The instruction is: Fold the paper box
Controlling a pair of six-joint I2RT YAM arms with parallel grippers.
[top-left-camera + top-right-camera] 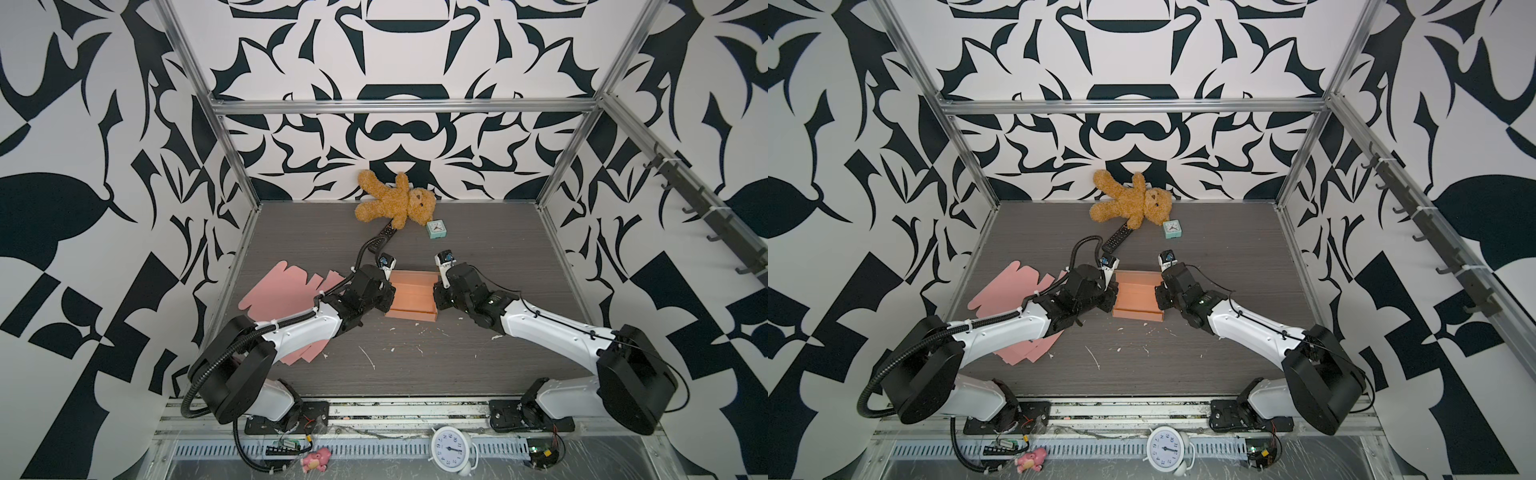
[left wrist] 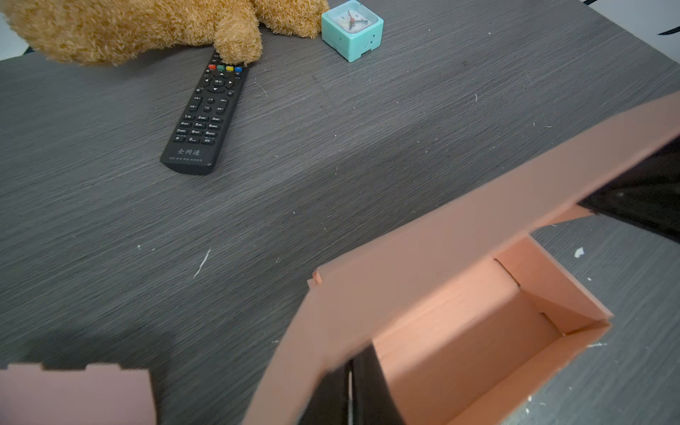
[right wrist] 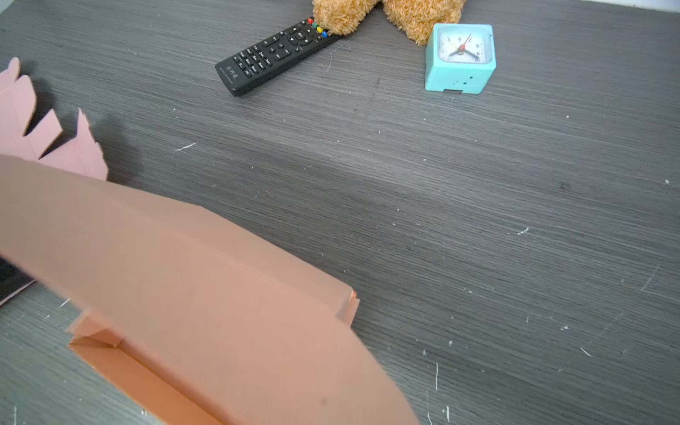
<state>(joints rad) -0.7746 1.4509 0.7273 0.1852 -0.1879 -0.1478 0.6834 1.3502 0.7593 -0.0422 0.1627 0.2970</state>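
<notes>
Nearest me, on the rail well in front of the paper box (image 1: pixel 413 297), there's one white alarm clock (image 1: pixel 448 446) and one little pink toy (image 1: pixel 316 458).

Two arms rise from that rail, both stretched low and forward, converging on the one folded box at the middle of the counter (image 1: pixel 519 249). White scraps (image 1: pixel 370 357) litter the boards just in front of it.

The left end effector (image 2: pixel 349 371) is at the box's left end, its fingers (image 2: pixel 371 390) pressed together on the left wall, one inside and one outside. The right end effector (image 1: pixel 437 293) sits against the box's right end. It's tucked under its own wrist, and a big flap fills the right wrist view, but its fingers are together.

The box stands open-topped, near wall up, with that large flap leaning over it.

Left of the box is a loose pile of flat pink blanks (image 1: pixel 278 291). The left forearm lies right across them, so I can't count the sheets.

Beyond the box I count one black remote (image 1: pixel 384 235) and one small teal clock (image 1: pixel 436 228).

Farthest back is one brown teddy bear (image 1: pixel 395 201), slumped against the wall with a paw on the remote's far end.
</notes>
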